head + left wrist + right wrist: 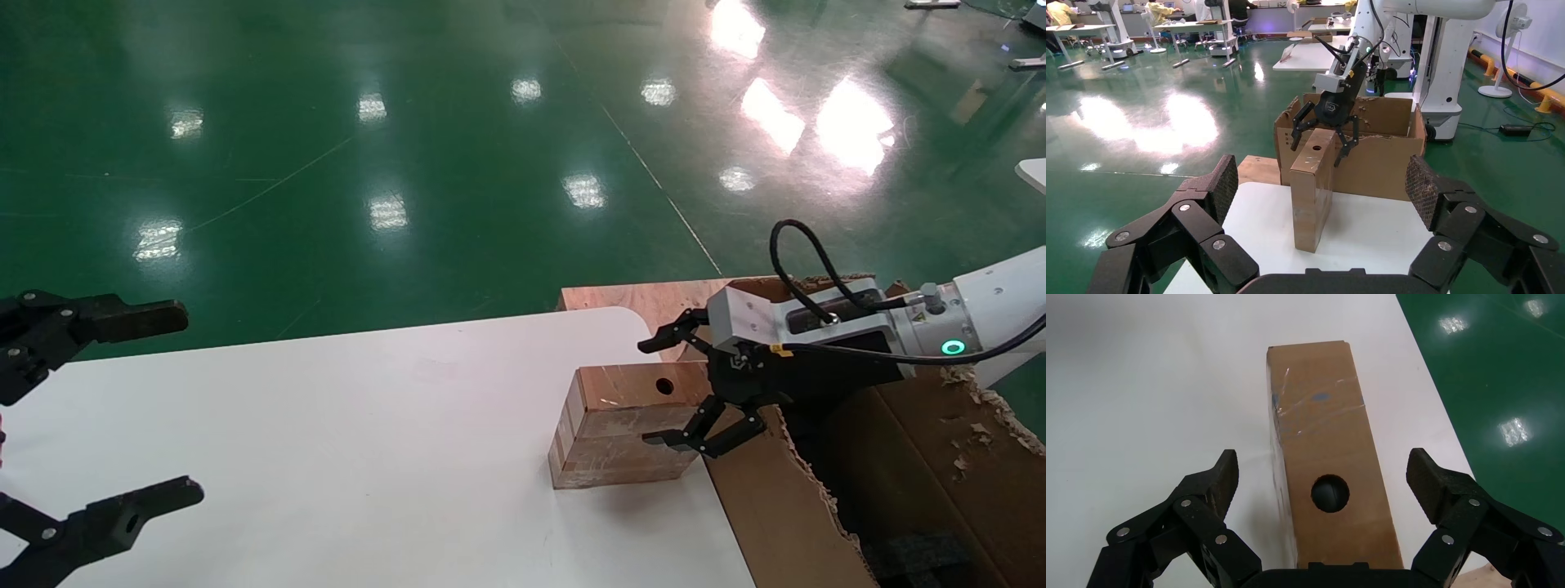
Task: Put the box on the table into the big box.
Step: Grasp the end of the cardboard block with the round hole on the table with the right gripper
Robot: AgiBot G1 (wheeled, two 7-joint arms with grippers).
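The right claw [663,390] stands wide open, one finger on each side of the box's end and neither touching it; in the right wrist view its two padded fingers [1214,481] flank the box [1329,454] with clear gaps. The box [619,424] rests on the worktop [327,425] at about 4 o'clock of the head view, near the worktop's right edge, with its round hole in the face turned up. Pale tape crosses its top face and end.

Just past the worktop's right edge, at 4 to 5 o'clock, the big box [899,457] stands open, its flap edges ragged and a dark pad in its bottom. A reddish wooden board [629,300] lies beyond it, at about 3 o'clock.

The left claw [90,416] hangs at 8 to 9 o'clock over the worktop's left end, well apart from the box, fingers spread wide and holding nothing.

The worktop is white, smooth and round-cornered. Around it lies a glossy green floor [409,147] mirroring ceiling lights; the left wrist view shows other tables and robot stands farther off.
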